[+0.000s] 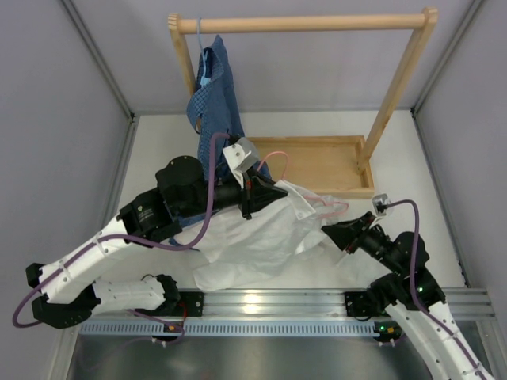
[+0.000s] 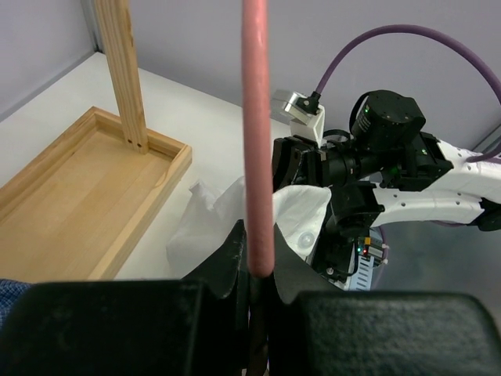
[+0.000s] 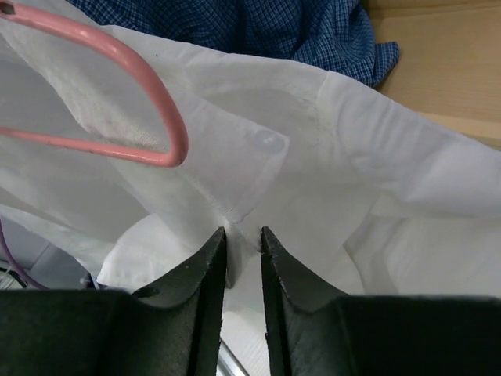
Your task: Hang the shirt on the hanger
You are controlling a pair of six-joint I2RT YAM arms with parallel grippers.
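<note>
The white shirt (image 1: 261, 237) hangs from the pink hanger over the table between the arms. The pink hanger (image 1: 279, 161) is partly under its cloth; one pink corner shows at the right (image 1: 339, 207). My left gripper (image 1: 252, 196) is shut on the hanger's pink wire (image 2: 257, 157), which rises straight up between its jaws (image 2: 258, 270). My right gripper (image 1: 326, 231) is closing on a fold of the white shirt (image 3: 313, 157), between its jaws (image 3: 243, 236) near a button. The hanger's rounded pink end (image 3: 149, 110) lies on the cloth just above the right gripper.
A blue checked shirt (image 1: 214, 95) hangs on a light blue hanger from the wooden rack's rail (image 1: 309, 22). The rack's wooden tray base (image 1: 317, 162) sits behind the white shirt. Grey walls close in left and right.
</note>
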